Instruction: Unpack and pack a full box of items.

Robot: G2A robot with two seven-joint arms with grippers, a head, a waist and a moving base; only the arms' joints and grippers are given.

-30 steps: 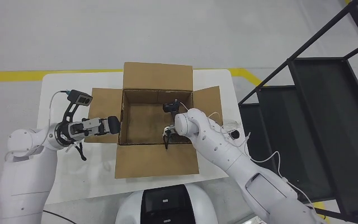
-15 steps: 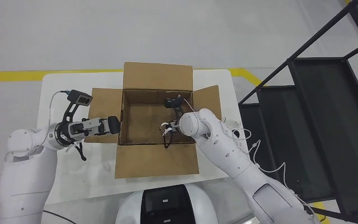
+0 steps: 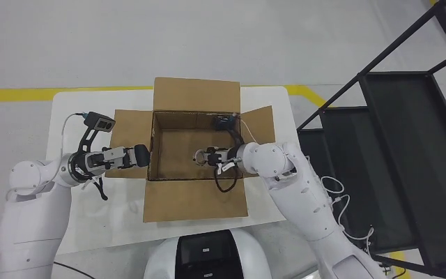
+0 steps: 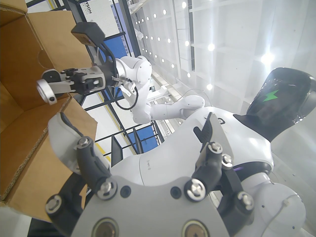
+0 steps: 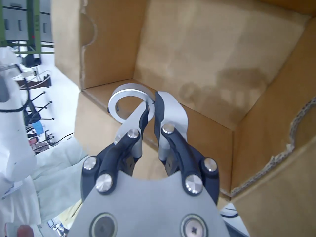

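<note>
Right pincer (image 5: 152, 106) nips a silver ring (image 5: 127, 93) over the open cardboard box (image 3: 195, 201); white table (image 3: 90, 111), grey floor (image 3: 209, 42), yellow line (image 3: 42, 93) beyond.

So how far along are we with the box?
Done: flaps open, and the box floor that shows is bare cardboard. In hand: the right gripper is shut on a metal ring over that floor; the left gripper is open at the box's side. Left: probably the whole repack, since nothing shows packed.
</note>
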